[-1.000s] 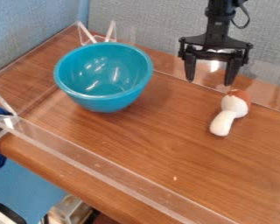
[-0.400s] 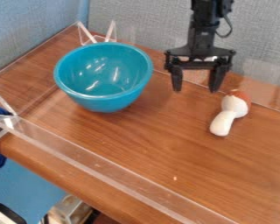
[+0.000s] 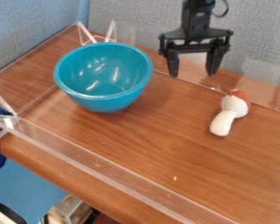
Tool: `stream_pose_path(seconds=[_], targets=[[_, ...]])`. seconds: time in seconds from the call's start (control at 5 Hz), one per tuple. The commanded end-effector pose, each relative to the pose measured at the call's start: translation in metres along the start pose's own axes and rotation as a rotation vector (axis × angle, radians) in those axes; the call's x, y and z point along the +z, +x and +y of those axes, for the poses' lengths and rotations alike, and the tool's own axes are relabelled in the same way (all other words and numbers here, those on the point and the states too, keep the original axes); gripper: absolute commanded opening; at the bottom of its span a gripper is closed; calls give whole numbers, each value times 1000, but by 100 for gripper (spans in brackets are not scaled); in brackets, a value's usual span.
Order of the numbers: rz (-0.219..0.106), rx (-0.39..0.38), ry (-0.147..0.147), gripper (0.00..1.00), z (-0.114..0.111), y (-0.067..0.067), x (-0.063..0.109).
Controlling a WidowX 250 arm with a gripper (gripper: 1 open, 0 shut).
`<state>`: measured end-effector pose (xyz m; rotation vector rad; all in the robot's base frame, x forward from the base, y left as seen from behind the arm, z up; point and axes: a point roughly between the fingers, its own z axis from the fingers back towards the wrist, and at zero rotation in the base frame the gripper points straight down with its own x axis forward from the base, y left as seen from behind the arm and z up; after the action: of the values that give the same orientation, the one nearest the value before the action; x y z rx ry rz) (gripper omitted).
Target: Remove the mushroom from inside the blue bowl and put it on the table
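The mushroom (image 3: 229, 115) lies on its side on the table (image 3: 154, 140) at the right, cream stem toward me and orange cap at the far end. The blue bowl (image 3: 102, 77) stands at the left with nothing visible inside it. My gripper (image 3: 195, 61) hangs above the back of the table between the bowl and the mushroom, pointing down. Its black fingers are spread wide and hold nothing. It is well clear of the mushroom, up and to its left.
Low clear acrylic walls (image 3: 119, 166) run around the table's edges, with a taller clear panel (image 3: 254, 83) at the back right. A blue-grey wall (image 3: 38, 26) stands behind.
The gripper has risen and shifted left, away from the mushroom, and has rolled about its vertical axis. The mushroom and the bowl have stayed where they were.
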<state>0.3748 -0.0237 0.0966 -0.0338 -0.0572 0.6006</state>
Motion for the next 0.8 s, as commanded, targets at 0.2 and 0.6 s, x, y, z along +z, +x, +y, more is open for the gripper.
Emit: stream_pose_path(seconds=[0.2, 0.6], targets=[[-39, -41, -22, 100, -44, 5, 5], [-24, -50, 2, 0, -63, -27, 3]])
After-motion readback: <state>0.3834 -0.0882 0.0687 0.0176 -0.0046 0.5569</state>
